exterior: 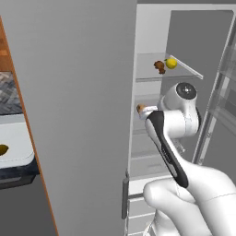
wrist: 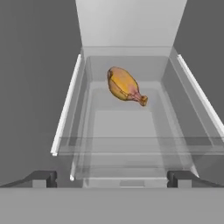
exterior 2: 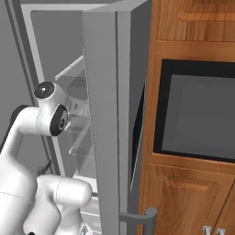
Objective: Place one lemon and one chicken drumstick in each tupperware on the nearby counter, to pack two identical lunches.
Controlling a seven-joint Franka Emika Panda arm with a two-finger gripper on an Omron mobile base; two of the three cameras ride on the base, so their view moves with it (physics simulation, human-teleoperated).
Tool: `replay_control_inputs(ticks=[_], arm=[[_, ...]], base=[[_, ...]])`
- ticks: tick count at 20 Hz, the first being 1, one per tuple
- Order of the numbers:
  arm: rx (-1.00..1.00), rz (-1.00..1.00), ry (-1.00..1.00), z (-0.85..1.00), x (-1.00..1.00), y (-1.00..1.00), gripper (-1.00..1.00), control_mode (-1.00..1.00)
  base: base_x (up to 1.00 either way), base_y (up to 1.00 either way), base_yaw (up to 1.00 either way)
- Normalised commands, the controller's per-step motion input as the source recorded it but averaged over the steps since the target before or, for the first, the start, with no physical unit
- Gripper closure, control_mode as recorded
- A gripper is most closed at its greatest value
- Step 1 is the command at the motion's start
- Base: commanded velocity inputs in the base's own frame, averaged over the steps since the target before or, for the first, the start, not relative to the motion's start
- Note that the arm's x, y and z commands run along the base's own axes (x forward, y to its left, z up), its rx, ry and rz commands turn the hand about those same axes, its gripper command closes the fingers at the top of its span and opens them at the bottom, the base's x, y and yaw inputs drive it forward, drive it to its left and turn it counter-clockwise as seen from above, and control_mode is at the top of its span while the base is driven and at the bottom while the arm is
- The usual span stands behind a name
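While pincer gapes, drumstick lies on shelf.

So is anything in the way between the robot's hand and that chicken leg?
Nothing visible is. In the hand view the open gripper faces a clear fridge shelf, and the chicken drumstick lies alone toward its back, with bare shelf between.

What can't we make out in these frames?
- Tupperware, left base view: cut off by the left edge and the fridge door; the dark item in it is too small to name.
- Drumstick, left base view: mostly hidden behind the arm.
- Fridge shelves, right base view: blocked by the door.
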Motion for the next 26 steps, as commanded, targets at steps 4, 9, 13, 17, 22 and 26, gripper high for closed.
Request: replay_control_inputs(ticks=[4, 9, 13, 17, 22, 26], arm=[[0.00, 0.00, 0.01, 0.00, 0.47, -0.04, -1.00, -1.00], [0.00, 0.00, 0.10, 0.00, 0.84, -0.01, -1.00, -1.00], [0.00, 0.00, 0.06, 0.00, 0.55, 0.00, -1.00, -1.00], [0.00, 0.00, 0.00, -0.08, 0.16, -0.12, -1.00, -1.00], [0.00, 0.00, 0.01, -0.06, 0.11, -0.22, -1.00, -1.00], [0.00, 0.01, 0.01, -0.20, 0.21, -0.10, -1.00, -1.00]], base=[[0.00, 0.00, 0.00], [0.00, 0.00, 0.00], [0.00, 0.00, 0.00], [0.00, 0.00, 0.00], [0.00, 0.00, 0.00], [0.00, 0.00, 0.00]])
